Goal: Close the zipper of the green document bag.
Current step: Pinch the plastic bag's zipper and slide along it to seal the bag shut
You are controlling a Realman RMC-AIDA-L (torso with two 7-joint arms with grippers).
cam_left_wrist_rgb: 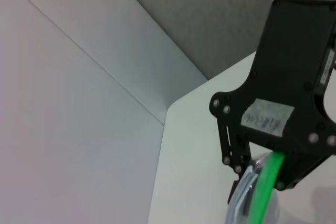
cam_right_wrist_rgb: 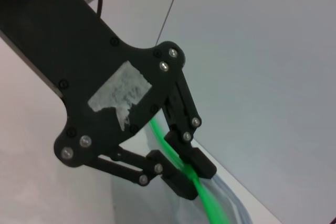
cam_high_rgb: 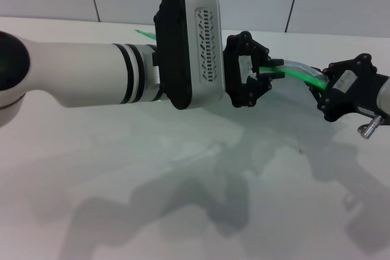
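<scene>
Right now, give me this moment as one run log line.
left tool: shut on zipper | right tool: shut on zipper | green document bag: lifted between both

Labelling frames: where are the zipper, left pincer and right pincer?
zipper (cam_high_rgb: 301,72), head view, green strip between the pincers.
left pincer (cam_high_rgb: 275,71), head view, fingertips on strip.
right pincer (cam_high_rgb: 321,87), head view, fingertips on strip.

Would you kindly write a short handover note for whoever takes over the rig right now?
Left pincer: shut on the zipper, partway along the strip.
Right pincer: shut on the same green strip at its right end.
The green document bag is lifted off the white table at that edge, held between both arms.
Done: both grips set. I cannot see the slider, so how far it is closed is unclear.
Left: slide along the strip to close, then release.
</scene>
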